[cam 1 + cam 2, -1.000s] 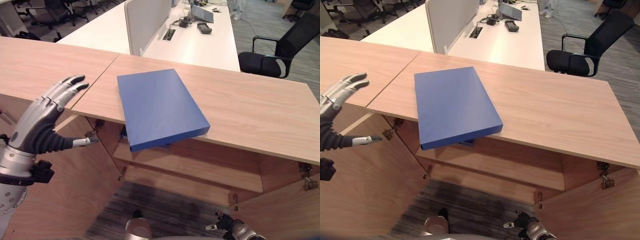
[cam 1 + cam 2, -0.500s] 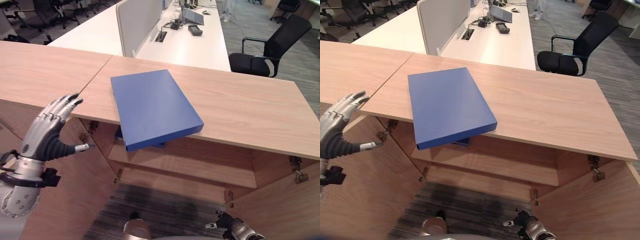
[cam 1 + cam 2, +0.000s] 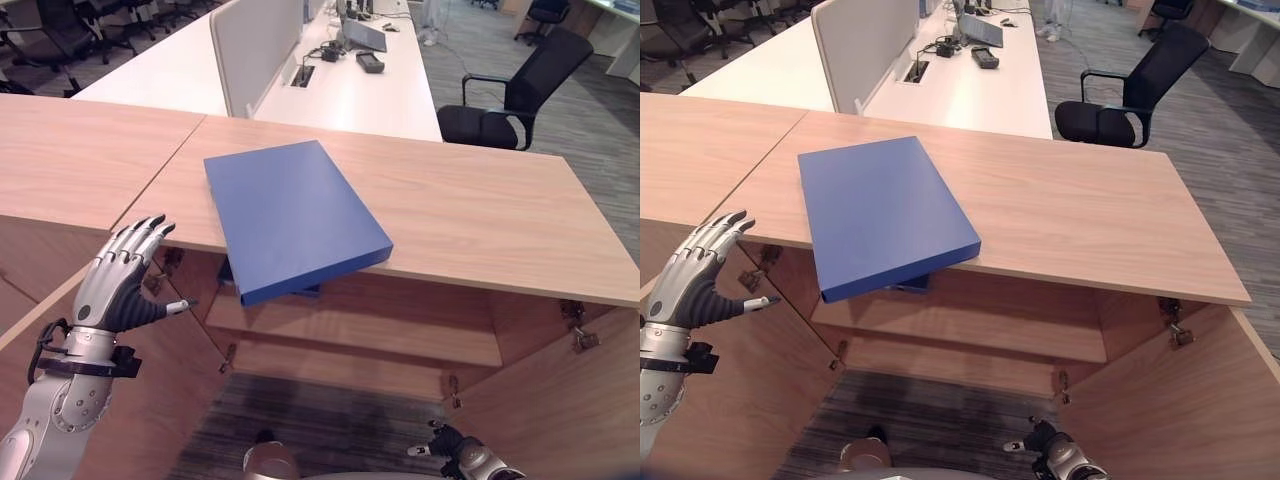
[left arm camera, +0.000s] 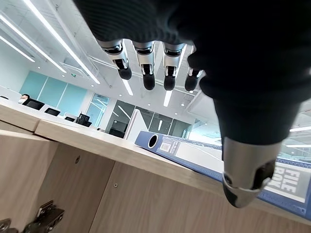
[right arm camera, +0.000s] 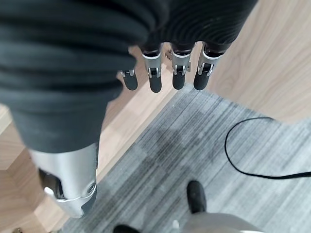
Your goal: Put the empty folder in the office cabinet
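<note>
Folder: blue folder (image 3: 292, 214) lies flat on the wooden worktop (image 3: 480, 215), its near corner jutting past the front edge above the open cabinet (image 3: 360, 335)
Left hand: left hand (image 3: 122, 285) raised by the open left door (image 3: 150, 400), in front of the worktop edge, fingers straight and spread, holding nothing, apart from the folder
Right hand: right hand (image 5: 73, 121) low over the grey carpet (image 5: 194, 155), fingers relaxed, empty
Behind: white desk (image 3: 340, 85), black chair (image 3: 515, 90)
</note>
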